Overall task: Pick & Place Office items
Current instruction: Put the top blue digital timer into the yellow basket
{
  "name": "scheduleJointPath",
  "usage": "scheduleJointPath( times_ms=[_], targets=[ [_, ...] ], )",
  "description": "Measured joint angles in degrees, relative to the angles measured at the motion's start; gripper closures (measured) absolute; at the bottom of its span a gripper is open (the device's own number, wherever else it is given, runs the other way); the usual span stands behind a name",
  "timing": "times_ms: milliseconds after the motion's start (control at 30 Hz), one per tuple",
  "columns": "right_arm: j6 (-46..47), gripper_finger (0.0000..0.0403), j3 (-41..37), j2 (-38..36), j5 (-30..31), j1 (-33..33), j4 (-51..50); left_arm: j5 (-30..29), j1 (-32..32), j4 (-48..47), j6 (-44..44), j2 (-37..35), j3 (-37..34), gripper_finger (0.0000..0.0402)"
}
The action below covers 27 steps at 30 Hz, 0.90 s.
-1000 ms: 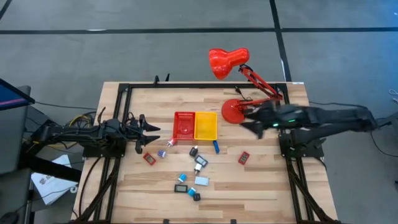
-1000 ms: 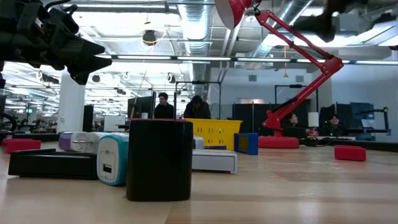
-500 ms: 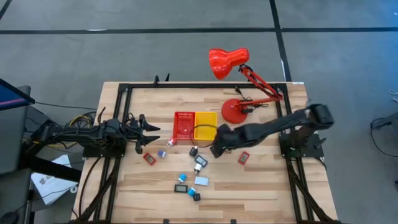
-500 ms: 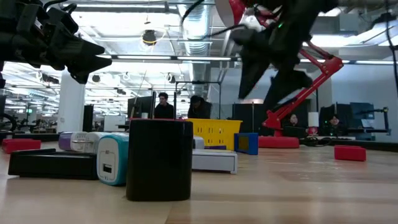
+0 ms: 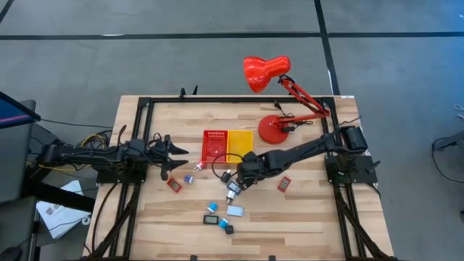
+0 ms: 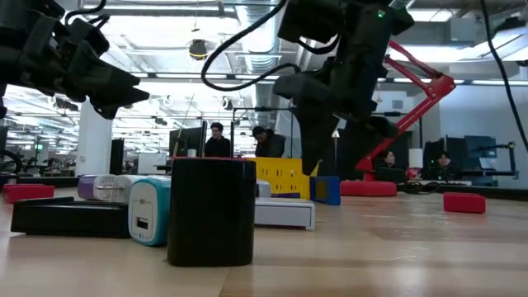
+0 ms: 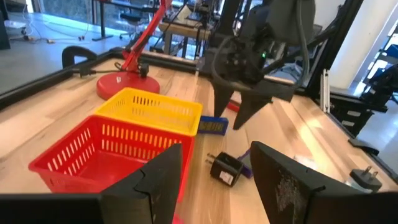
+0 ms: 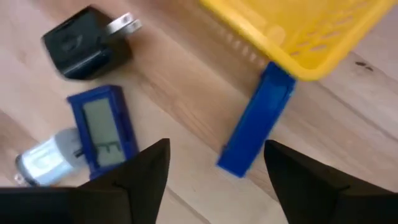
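Right tool point(image 5: 239, 176) now beside yellow bin point(image 5: 240, 146)

Two bins point(image 5: 228, 146) sit side by side at the middle of the worktop point(image 5: 304, 210). A desk lamp point(image 5: 279, 129) stands behind them to the right. The office items point(image 5: 221, 196) lie scattered in front of the bins. The right tool point(image 5: 239, 176) hangs over the items just in front of the bins; the left tool point(image 5: 172, 156) waits at the worktop's left side.
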Motion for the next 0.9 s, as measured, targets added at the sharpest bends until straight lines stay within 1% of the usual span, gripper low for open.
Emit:
scheduleJointPath(
  times_ms=[133, 267, 433, 567, 633, 667, 800, 900],
  targets=[
    [1.5, 0.0179, -0.3, 0.0, 0.3, -1.0, -1.1, 0.1, 0.0, 0.2, 0.0, 1.0, 0.0, 0.0215],
    [1.5, 0.0201, -0.3, 0.0, 0.5, -1.5, 0.0, 0.1, 0.0, 0.2, 0.0, 1.2, 0.0, 0.0215],
    [1.5, 0.022, -0.3, 0.1, 0.6, -1.5, 0.3, 0.1, 0.0, 0.2, 0.0, 1.2, 0.0, 0.0215],
    [2.0, 0.0234, -0.5, 1.6, 1.0, -1.5, -0.6, -0.1, 0.0, 0.2, 0.0, 1.2, 0.0, 0.0215],
    [2.1, 0.0241, -0.2, 2.9, 0.6, -1.4, 1.7, -0.1, 0.0, 0.2, 0.0, 1.2, 0.0, 0.0215],
    [2.1, 0.0245, -0.3, 3.1, 0.7, -1.2, 0.8, -0.2, 0.0, 0.2, 0.0, 1.2, 0.0, 0.0215],
    [1.9, 0.0266, -0.2, 2.5, 2.8, -0.6, 1.1, -0.1, 0.0, 0.2, 0.0, 1.2, 0.0, 0.0215],
    [0.8, 0.0286, -0.3, 1.9, 3.1, -0.6, 0.5, -0.1, 0.0, 0.2, 0.0, 1.3, 0.0, 0.0215]
  ],
)
